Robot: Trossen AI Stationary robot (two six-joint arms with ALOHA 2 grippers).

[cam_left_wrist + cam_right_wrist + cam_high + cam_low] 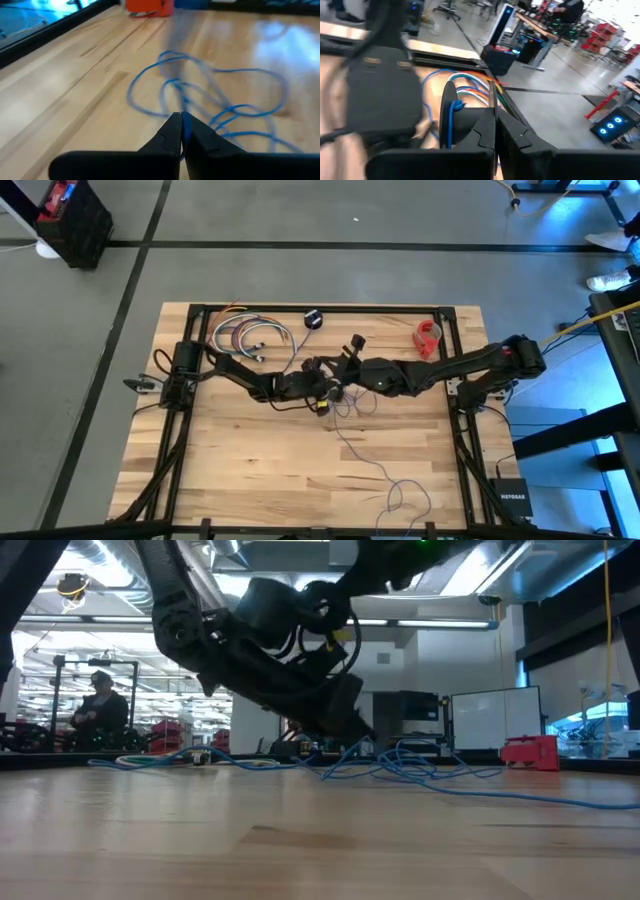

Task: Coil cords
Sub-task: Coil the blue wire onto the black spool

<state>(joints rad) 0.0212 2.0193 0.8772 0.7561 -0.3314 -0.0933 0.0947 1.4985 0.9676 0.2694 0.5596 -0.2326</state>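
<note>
Fingers of my left gripper pinch the cord near the table's middle so I can gather loops; my right gripper sits clamped alongside, holding a black spool with the cord on it.

Ceiling strip lights are lighting the room evenly, and glare is washing over the far right of the table in the left wrist view. The right wrist view is smearing with motion blur, while the low view's near tabletop is lying out of focus.

left claw pinched on thin cord, wooden table
</note>
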